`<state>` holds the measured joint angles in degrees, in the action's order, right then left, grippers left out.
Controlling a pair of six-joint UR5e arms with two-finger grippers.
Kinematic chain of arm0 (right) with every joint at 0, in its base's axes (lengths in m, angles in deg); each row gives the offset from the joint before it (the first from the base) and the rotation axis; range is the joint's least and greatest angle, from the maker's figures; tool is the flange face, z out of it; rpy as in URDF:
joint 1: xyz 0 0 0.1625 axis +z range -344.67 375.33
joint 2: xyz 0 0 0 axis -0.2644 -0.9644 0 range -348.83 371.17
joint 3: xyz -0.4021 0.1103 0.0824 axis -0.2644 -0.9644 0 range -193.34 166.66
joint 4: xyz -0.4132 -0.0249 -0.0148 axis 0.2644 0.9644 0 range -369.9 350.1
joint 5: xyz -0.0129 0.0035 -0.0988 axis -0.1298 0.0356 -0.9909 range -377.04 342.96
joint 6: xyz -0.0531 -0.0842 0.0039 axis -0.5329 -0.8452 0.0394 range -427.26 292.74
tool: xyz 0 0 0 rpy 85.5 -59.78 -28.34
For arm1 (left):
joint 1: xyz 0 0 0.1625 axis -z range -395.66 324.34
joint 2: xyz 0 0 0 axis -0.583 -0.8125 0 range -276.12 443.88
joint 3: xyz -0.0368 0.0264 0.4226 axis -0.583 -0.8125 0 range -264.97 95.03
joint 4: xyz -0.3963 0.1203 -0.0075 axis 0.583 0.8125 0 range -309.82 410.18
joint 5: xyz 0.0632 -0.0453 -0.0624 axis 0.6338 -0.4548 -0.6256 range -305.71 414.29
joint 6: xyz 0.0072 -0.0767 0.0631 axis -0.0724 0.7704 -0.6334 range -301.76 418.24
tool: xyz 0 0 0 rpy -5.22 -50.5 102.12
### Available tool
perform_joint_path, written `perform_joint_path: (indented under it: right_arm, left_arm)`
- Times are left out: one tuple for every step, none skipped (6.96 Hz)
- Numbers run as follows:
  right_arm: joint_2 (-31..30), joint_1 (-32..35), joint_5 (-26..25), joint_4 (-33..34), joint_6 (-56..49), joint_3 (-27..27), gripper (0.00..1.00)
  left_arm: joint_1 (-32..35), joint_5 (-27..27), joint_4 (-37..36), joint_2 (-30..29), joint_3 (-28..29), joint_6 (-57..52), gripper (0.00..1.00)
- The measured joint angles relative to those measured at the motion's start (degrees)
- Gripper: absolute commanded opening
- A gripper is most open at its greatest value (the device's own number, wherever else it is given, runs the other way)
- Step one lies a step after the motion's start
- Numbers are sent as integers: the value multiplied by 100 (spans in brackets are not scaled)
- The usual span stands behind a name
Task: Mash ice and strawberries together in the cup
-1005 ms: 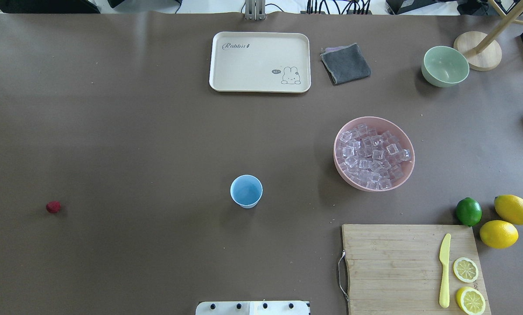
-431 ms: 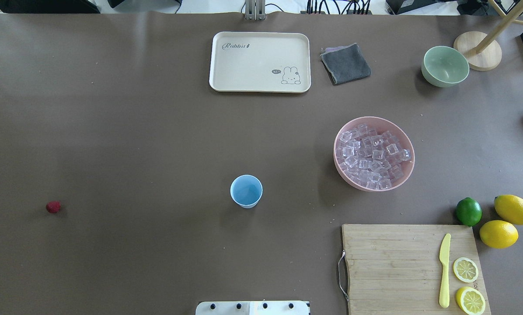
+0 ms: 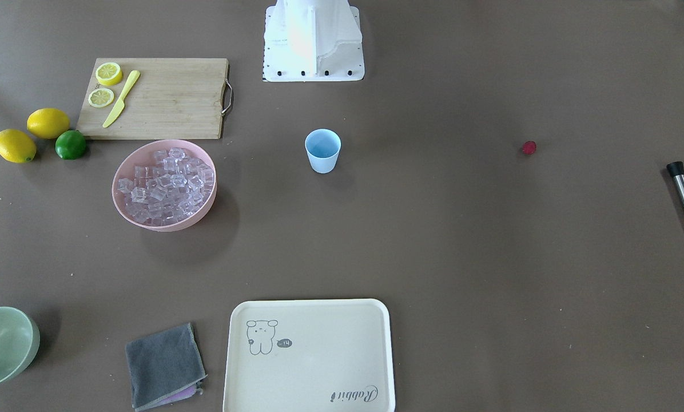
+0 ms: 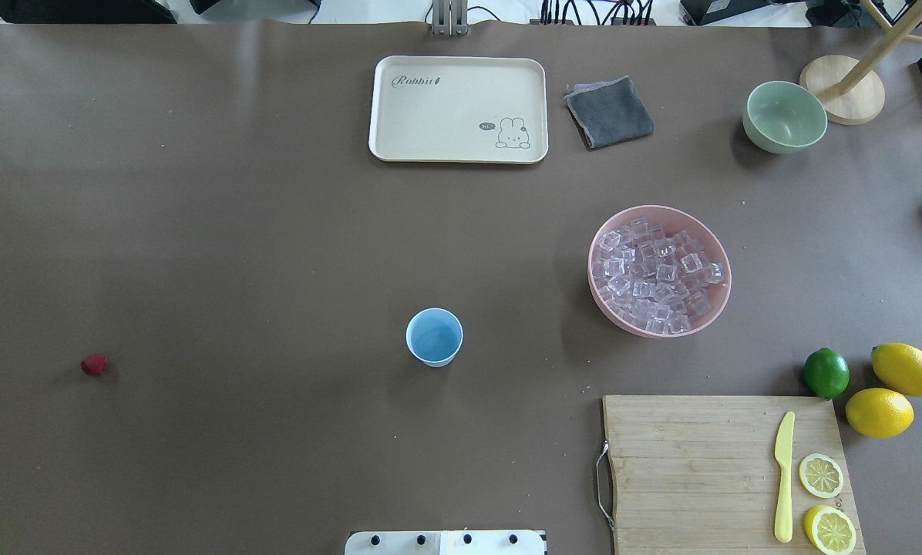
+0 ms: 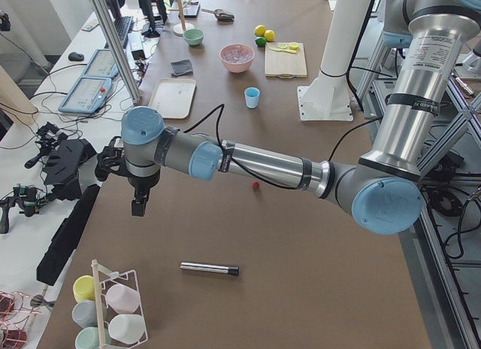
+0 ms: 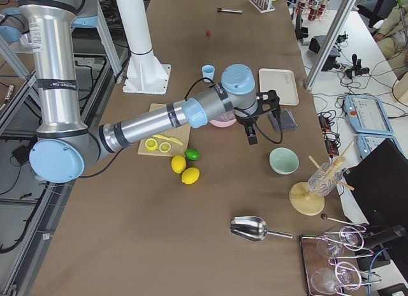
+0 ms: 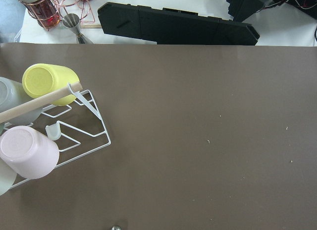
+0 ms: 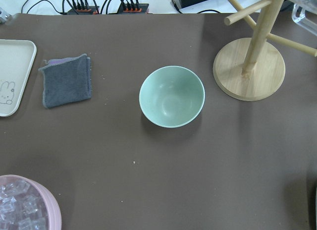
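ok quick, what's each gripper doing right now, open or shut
Left gripper: cannot tell, it shows only in a side view.
Right gripper: cannot tell, it shows only in a side view.

Left gripper (image 5: 138, 207), right gripper (image 6: 252, 138) aloft, downward

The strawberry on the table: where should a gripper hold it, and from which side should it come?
Probably from straight above, with the fingers closing across the widest middle of the strawberry. It is small and roundish and lies low on the table, so a sideways approach would likely scrape the surface. Nothing stands close to it, so any finger direction seems free.
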<state>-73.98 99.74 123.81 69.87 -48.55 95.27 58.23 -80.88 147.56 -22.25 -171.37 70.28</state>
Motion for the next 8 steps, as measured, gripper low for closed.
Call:
perform_joint_path:
  right_arm:
    - [180, -344, -388, 19, 245, 1, 99]
    - [369, -785, -911, 26, 699, 0, 99]
    - [526, -1214, -1365, 23, 1140, 8, 99]
    - [686, -1632, -1764, 21, 1575, 32, 99]
    - [823, -2004, -2073, 25, 1932, 74, 99]
    - [905, -2287, -2221, 26, 2182, 178, 99]
    - [939, -2530, -2277, 6, 2575, 317, 99]
    - [948, -2785, -2334, -68, 3100, 415, 99]
  left_arm:
    - [-7, -1, 0, -11, 6, 0, 98]
    - [-17, -1, -2, -31, 5, 2, 98]
    - [-37, -1, -3, -48, 1, 6, 98]
    - [-99, 1, 4, -63, 9, 8, 99]
    - [-189, 5, 10, -84, 26, 8, 98]
    - [-237, 9, 6, -113, 37, 9, 98]
    - [-257, 13, 2, -137, 37, 9, 98]
    - [-262, 16, 1, -144, 35, 9, 98]
